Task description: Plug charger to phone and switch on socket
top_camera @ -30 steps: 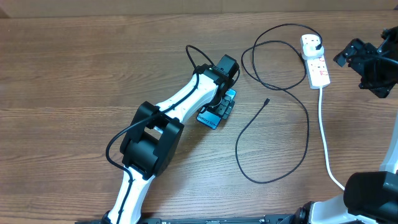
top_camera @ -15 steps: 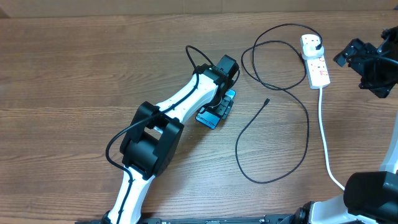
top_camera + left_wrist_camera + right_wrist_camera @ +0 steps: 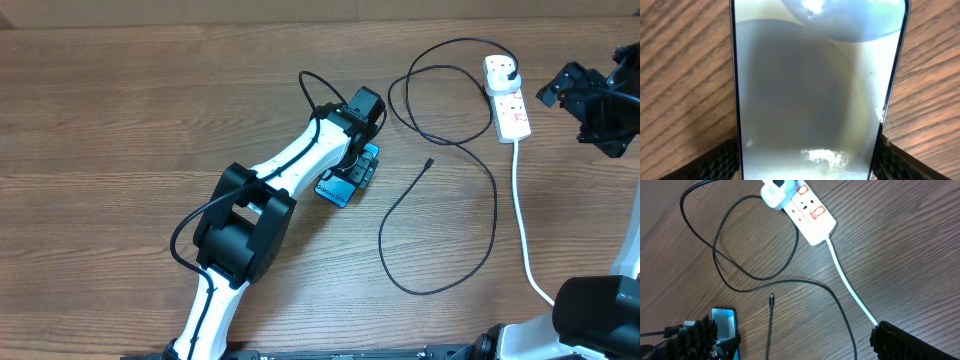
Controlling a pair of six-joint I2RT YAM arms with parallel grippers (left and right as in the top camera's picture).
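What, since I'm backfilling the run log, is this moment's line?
left gripper: closing on phone edges | right gripper: open, near socket | charger tip: loose, apart from phone | socket switch: unclear

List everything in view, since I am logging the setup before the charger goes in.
table: one, brown wood, under everything.
phone: one, light blue screen, dark border, flat near the table's middle.
charger: one, thin black cable, looping over the right half; its tip lies free right of the phone.
plug: one, white, seated in the socket's far end.
socket: one, white with red marks, far right.
cord: one, thick white, from the socket to the near edge.
left arm: one, white and black, reaching to the phone.
right arm: one, white and black, right edge.
left claw: one, black, closing on the phone's long edges.
right claw: one, black, open and empty, right of the socket.
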